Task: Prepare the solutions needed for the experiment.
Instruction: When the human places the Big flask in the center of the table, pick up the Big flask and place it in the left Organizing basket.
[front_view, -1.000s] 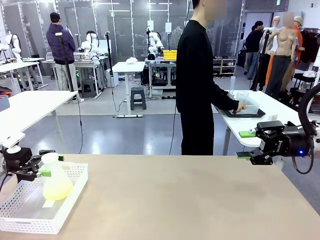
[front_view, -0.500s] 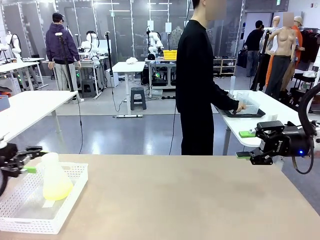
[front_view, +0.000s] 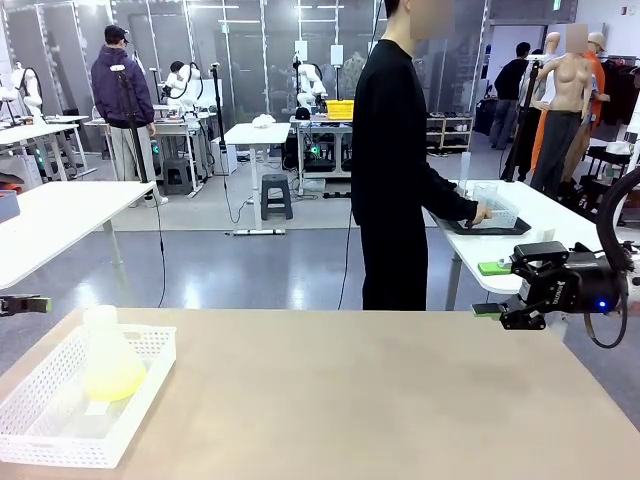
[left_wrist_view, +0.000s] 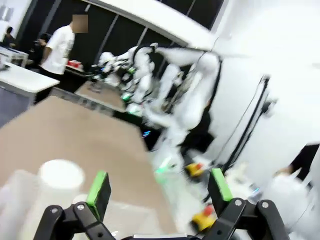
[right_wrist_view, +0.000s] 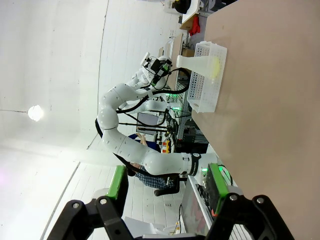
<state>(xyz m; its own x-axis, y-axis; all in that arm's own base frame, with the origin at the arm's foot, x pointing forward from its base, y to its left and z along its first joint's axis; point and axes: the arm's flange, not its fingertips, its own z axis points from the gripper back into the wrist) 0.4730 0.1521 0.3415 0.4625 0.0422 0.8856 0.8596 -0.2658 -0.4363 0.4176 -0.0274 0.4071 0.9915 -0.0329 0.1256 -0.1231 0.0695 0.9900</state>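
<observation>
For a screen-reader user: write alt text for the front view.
A flask holding shallow yellow-green liquid stands in a white basket at the tan table's left end. The right gripper hovers open at the right edge; a person in black stands beyond.

Right tool (right_wrist_view: 167, 192) agape, empty; flask (right_wrist_view: 200, 63) in basket (right_wrist_view: 207, 95)
</observation>
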